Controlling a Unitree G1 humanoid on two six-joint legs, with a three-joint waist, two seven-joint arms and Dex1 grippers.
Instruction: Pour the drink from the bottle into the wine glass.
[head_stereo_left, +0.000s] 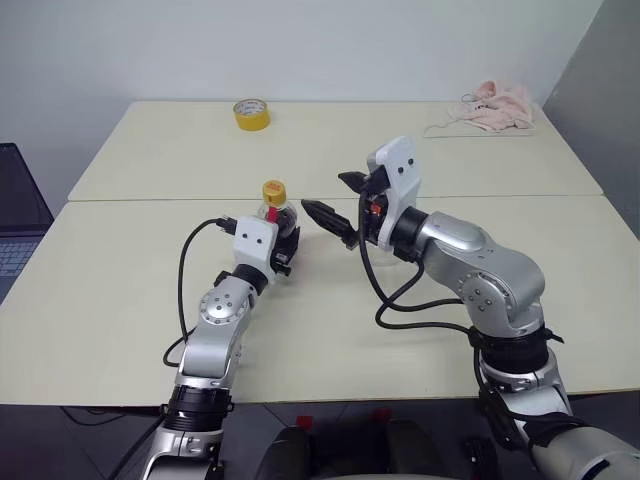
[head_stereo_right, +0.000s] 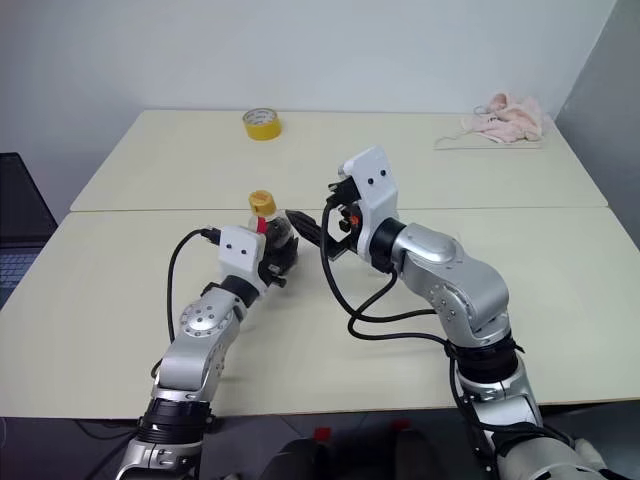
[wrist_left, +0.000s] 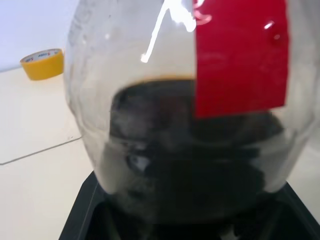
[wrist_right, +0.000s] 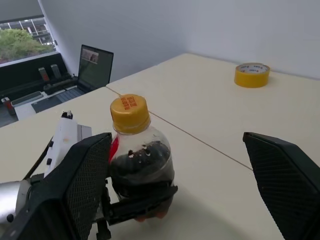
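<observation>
The left gripper (head_stereo_left: 284, 243) has its black fingers clamped on the lower body of the bottle (wrist_right: 141, 159), holding it upright above the near table (head_stereo_left: 110, 330), a little in front of the seam where the two tables meet. In the left wrist view the bottle's round clear wall sits right between those fingers, pressed close to the camera, with the red label (wrist_left: 241, 55) running down one side. The right gripper (head_stereo_left: 335, 205) hovers just beside the bottle, pointing toward it from the robot's right, its jaws spread wide apart and holding nothing; in the right wrist view the bottle stands in the gap between the two textured fingers (wrist_right: 82, 187), nearer to one than the other, and touches neither as far as can be seen. The bottle is small and squat, with a yellow screw cap (wrist_right: 129, 113) still on. The drink (wrist_right: 142, 172) inside is dark, almost black, and fills roughly the lower half of the body. Well behind, on the far table (head_stereo_left: 330, 150), lie a yellow tape roll (head_stereo_left: 251, 114) and a crumpled pink cloth (head_stereo_left: 495, 106). A laptop (wrist_right: 95, 66) sits off the table's left side.
</observation>
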